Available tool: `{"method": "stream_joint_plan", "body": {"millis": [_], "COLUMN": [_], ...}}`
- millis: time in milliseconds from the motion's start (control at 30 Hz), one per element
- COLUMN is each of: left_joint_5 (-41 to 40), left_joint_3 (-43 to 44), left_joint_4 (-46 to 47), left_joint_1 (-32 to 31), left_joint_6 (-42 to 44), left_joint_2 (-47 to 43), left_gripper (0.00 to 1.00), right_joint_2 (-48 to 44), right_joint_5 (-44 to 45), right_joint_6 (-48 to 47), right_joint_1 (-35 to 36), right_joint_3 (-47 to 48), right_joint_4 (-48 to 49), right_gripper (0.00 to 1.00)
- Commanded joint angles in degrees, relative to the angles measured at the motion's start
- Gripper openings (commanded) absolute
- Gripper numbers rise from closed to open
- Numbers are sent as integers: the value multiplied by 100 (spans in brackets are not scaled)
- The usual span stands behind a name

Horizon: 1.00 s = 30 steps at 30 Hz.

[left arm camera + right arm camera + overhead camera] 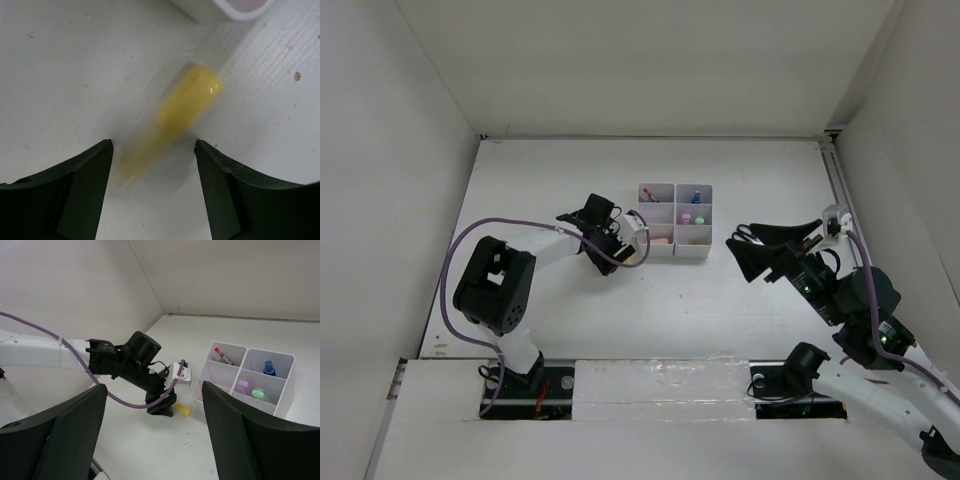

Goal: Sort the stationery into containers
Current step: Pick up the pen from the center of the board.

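Observation:
A yellow highlighter [185, 105] lies on the table just outside the near-left corner of the white organiser tray [707, 254]. My left gripper [152, 145] is open and low over it, with the highlighter's near end between the fingers and touching neither. In the top view this gripper [625, 250] is at the tray's left side. The tray holds a red pen [223, 356], a blue piece [269, 368], a pink highlighter [243, 386], a green highlighter [260, 394] and a beige eraser [660, 240]. My right gripper [745, 255] is open and empty, raised to the right of the tray. Scissors show beside my right gripper in the top view.
The tray's corner [220, 10] is close beyond the highlighter's far end. The left arm's purple cable [130, 402] loops beside its wrist. White walls close in the table at the left, back and right.

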Motion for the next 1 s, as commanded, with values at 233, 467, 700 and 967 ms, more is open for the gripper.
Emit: {"method": "stream_joint_plan", "body": {"millis": [233,467,700,967], "left_joint_5": [258,336,284,-313], "left_joint_3": [-170,-671,-1112,-287], "left_joint_4": [-249,-187,330,578], "left_joint_1": [24,24,24,-29], "left_joint_6": [-52,0,-148,-1017], "left_joint_2": [11,-499,-1281,-1932], "left_gripper": [41,0,0,0], "right_joint_2": [-323,-438,-552,-184], "right_joint_5": [140,254,447,606], "right_joint_6": [-41,12,64,117], "right_joint_1": [44,44,96,96], "right_joint_3": [-48,-48,-101,-40], "right_joint_4": [52,52,52,52], "right_gripper": [82,82,84,84]}}
